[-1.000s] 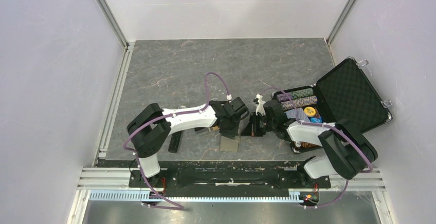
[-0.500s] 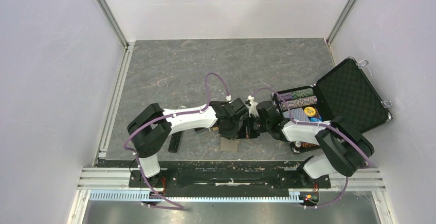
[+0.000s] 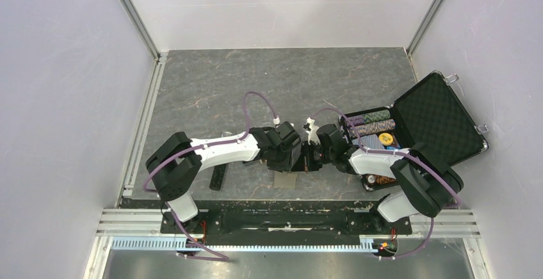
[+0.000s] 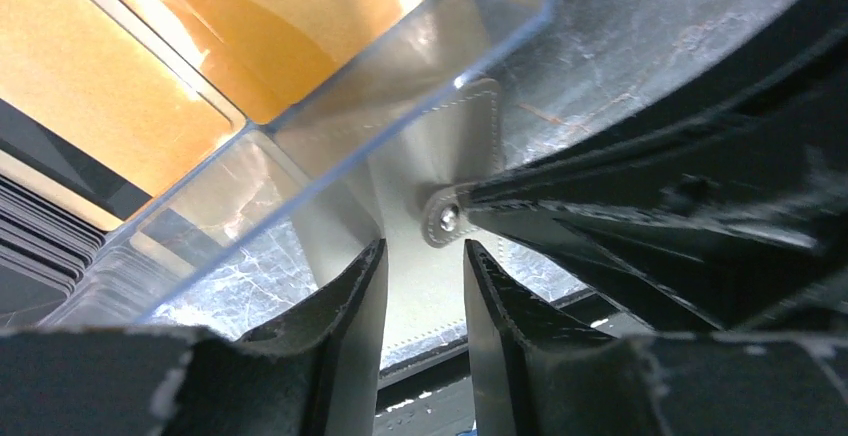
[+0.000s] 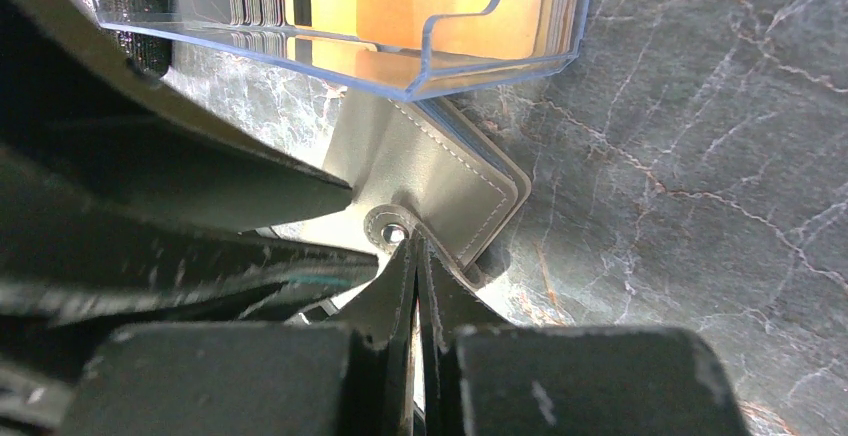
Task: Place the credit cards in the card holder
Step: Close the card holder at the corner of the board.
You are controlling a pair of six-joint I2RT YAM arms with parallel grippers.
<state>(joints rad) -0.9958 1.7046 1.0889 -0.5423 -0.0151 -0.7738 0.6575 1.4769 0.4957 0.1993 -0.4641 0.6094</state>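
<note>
The grey-tan card holder [image 3: 285, 180] lies flat near the table's front edge, its snap tab [image 4: 444, 218] pointing left in the left wrist view. Orange-gold credit cards [image 4: 250, 36] stand in a clear plastic box [image 5: 470, 56] just beyond it, beside a stack of dark card edges. My left gripper [image 3: 289, 160] hovers over the holder [image 4: 450, 146], open, with nothing between its fingers [image 4: 365, 296]. My right gripper [image 5: 413, 246] is shut, its tips resting at the snap tab of the holder [image 5: 450, 176]. I cannot tell if it pinches the tab.
An open black chip case [image 3: 435, 122] with rows of striped chips [image 3: 371, 122] stands at the right, close to the right arm. A long black bar [image 3: 218, 176] lies left of the card holder. The two grippers are almost touching each other.
My left gripper has opened and its arm has drawn slightly left. The shut right gripper has moved left until it meets the left one. The card holder has stayed put.
</note>
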